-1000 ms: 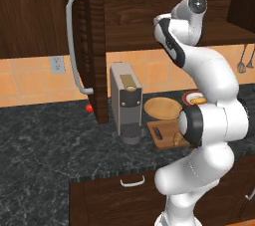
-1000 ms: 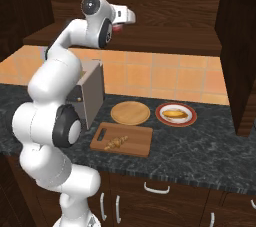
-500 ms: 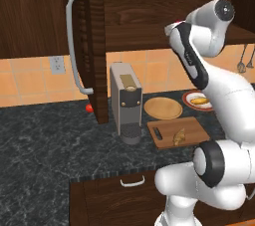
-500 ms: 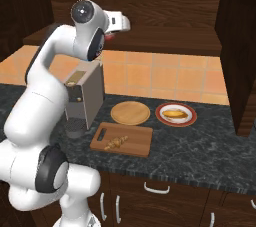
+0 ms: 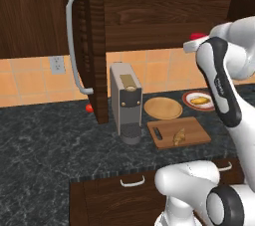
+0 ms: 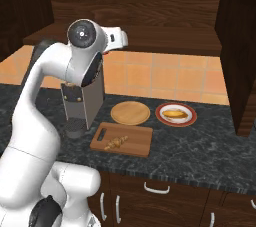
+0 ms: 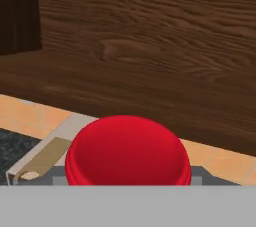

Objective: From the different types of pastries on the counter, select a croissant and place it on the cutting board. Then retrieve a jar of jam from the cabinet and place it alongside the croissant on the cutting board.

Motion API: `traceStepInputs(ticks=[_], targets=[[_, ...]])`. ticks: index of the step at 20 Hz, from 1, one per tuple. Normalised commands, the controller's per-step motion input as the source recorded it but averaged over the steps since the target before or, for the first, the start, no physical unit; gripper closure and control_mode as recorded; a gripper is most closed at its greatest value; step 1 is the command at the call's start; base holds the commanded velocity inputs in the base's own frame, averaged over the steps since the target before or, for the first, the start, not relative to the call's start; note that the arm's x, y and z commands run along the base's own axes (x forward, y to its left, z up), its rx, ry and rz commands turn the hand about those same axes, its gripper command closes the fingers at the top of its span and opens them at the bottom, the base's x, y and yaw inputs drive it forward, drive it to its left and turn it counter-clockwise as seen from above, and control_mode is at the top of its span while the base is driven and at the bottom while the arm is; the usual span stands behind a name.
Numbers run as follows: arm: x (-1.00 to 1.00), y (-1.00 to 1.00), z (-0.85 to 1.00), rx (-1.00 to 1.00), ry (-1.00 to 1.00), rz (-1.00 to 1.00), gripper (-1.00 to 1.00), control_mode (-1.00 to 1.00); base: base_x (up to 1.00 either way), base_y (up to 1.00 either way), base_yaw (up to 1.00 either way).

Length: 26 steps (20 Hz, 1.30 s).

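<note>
The jar of jam looms large in the hand view, its red lid up close; from the left base view its red top shows at my gripper, which is shut on it high above the counter. The fingertips are hidden by the jar. From the right, the gripper hangs over the coffee machine. The croissant lies on the cutting board, also seen from the right as croissant on board. The cabinet door stands open.
A grey coffee machine stands left of the board. Behind the board are a round wooden plate and a red-rimmed plate with the pale bun. A small red ball lies by the open door.
The hand with the jar has come out from the cabinet, moving right and downward. The arm's upper links have swung round.
</note>
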Motion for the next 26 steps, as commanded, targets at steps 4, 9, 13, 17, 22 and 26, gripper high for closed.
traceStepInputs(ticks=[4,9,13,17,22,26], targets=[[-0.91,-0.06,-0.45,-0.01,0.01,0.19,1.00,-1.00,0.00,0.00,0.00],[-0.31,0.00,-0.74,-0.15,0.01,0.20,1.00,-1.00,0.00,0.00,0.00],[-0.03,0.00,-1.00,-0.35,0.04,0.22,1.00,-1.00,0.00,0.00,0.00],[0.00,-0.03,-0.82,-0.34,0.00,0.22,1.00,-1.00,0.00,0.00,0.00],[0.19,-0.22,-0.81,-0.04,0.04,0.33,1.00,-1.00,0.00,0.00,0.00],[0.38,-0.28,-0.83,0.13,0.08,0.40,1.00,-1.00,0.00,0.00,0.00]])
